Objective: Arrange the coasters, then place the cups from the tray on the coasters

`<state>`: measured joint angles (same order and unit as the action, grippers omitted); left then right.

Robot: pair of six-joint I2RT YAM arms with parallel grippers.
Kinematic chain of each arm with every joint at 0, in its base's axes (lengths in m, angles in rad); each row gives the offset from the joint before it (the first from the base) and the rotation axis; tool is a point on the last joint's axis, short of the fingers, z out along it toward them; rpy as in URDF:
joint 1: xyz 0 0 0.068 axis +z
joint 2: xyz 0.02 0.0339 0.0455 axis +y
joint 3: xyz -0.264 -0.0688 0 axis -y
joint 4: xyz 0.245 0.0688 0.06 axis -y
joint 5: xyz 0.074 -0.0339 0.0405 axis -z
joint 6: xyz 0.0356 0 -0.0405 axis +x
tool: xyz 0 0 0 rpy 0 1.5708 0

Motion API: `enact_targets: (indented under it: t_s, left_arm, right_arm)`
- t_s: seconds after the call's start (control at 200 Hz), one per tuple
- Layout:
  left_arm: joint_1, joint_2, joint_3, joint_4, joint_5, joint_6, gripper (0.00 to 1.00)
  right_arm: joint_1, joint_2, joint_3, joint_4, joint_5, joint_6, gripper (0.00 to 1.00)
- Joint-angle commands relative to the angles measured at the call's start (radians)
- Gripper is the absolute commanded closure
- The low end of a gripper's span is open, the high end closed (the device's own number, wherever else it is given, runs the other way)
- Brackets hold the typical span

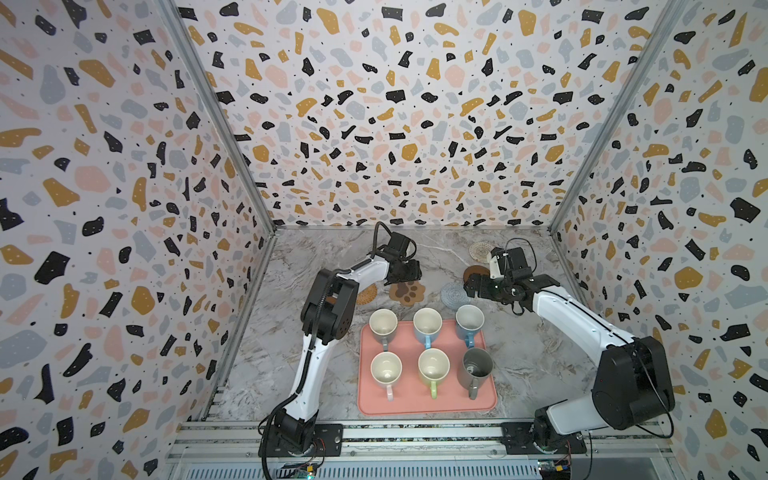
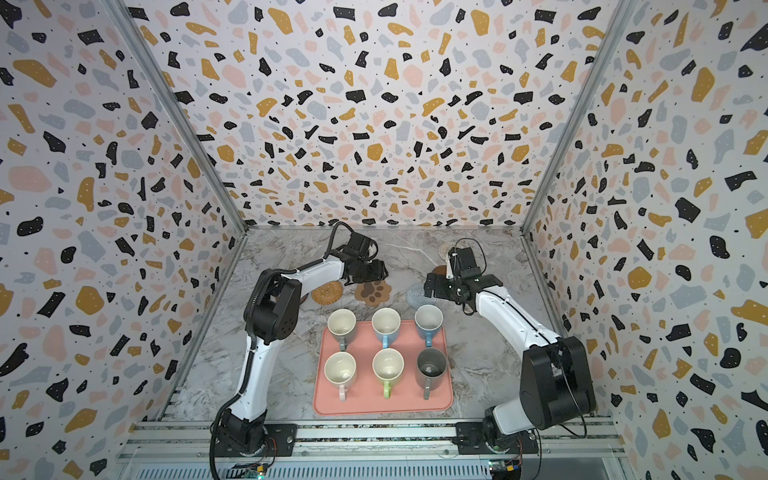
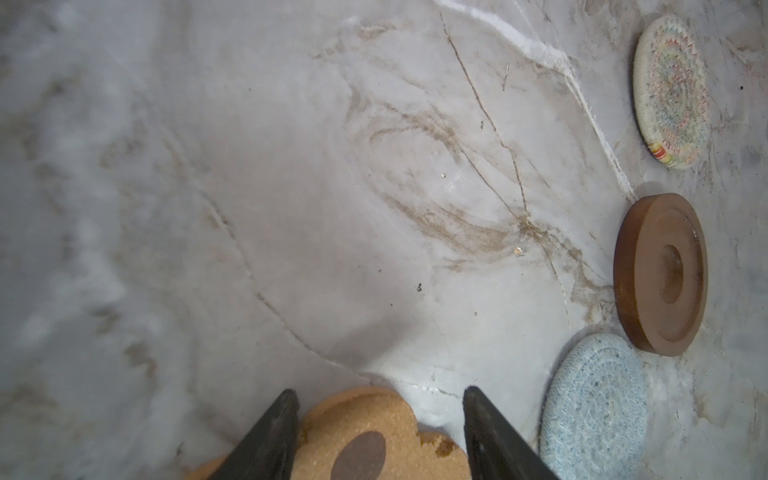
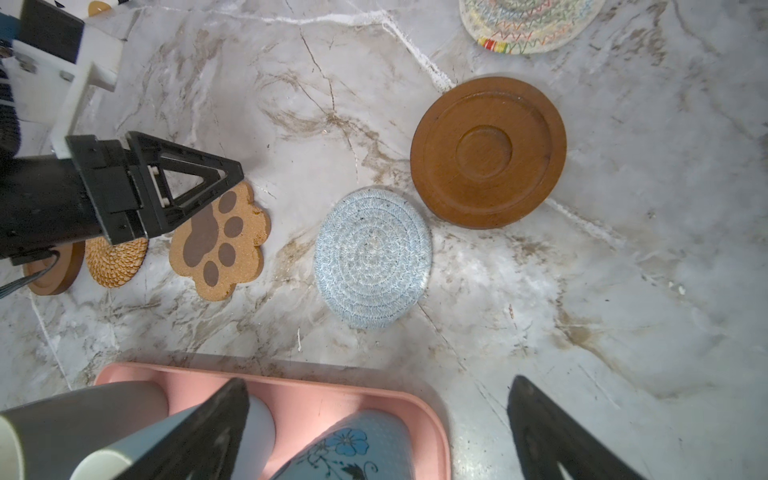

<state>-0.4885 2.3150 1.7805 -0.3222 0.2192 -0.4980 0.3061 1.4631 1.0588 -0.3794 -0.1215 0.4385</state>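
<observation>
The left jaws are seen part-open with nothing gripped. The paw-print coaster [image 3: 374,436] lies flat on the worktop [image 3: 291,208], directly beneath and between them, so it is far nearer the left jaws than the right. No clear long axis is offered by its lobed shape. The right jaws are spread wide and empty, with the grey-blue coaster [image 4: 372,257] straight ahead and the brown disc [image 4: 488,151] just beyond it. The six cups [image 1: 427,322] stand on the tray [image 1: 365,409], below and behind the right jaws.
</observation>
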Motion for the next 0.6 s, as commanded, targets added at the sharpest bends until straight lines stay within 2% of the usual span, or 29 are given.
enact_targets:
  t_s: [0.0, 0.2, 0.38, 0.596]
  left_arm:
    - [-0.001, -0.072, -0.002, -0.013, -0.029, -0.021, 0.32]
    - [0.022, -0.187, -0.011, 0.014, -0.034, -0.066, 0.31]
    - [0.050, -0.345, -0.177, 0.087, -0.024, -0.095, 0.31]
    - [0.077, -0.502, -0.348, 0.102, -0.041, -0.095, 0.30]
  right_arm:
    - [-0.012, 0.029, 0.029, 0.035, -0.009, -0.018, 0.01]
    - [-0.051, 0.137, 0.063, 0.099, -0.042, -0.036, 0.01]
    - [-0.066, 0.221, 0.080, 0.115, -0.082, -0.052, 0.01]
    - [-0.079, 0.250, 0.013, 0.212, -0.153, -0.037, 0.05]
